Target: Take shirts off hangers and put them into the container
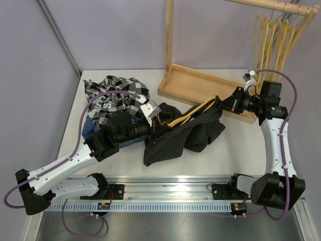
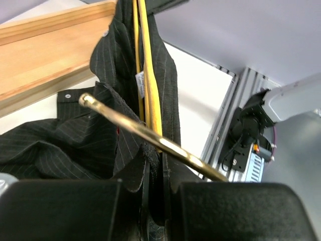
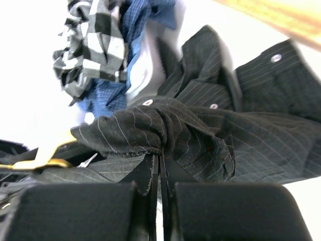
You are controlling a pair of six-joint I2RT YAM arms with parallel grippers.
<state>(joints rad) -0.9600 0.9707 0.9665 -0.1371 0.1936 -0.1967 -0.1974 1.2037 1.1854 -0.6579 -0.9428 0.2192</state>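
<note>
While the black pinstriped shirt (image 1: 200, 133) is held up above the bench (image 1: 241, 148) with its yellow hanger (image 1: 188, 116) inside, the left claw (image 2: 160, 183) is holding the hanger and the right claw (image 3: 161, 173) is pinching the shirt's cloth tightly.

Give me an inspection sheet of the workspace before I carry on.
Surface: white table.
Job's things: black pinstriped shirt on a yellow hanger, held above mid-table; checked shirt and blue shirt heaped left; container not visible; spare hangers on rail.
Clutter: nothing seen.
Grippers: left gripper shut on the yellow hanger, right gripper shut on the pinstriped shirt.
Cables: purple cable loops over the checked shirt.
Surroundings: wooden rack behind, grey walls.
</note>
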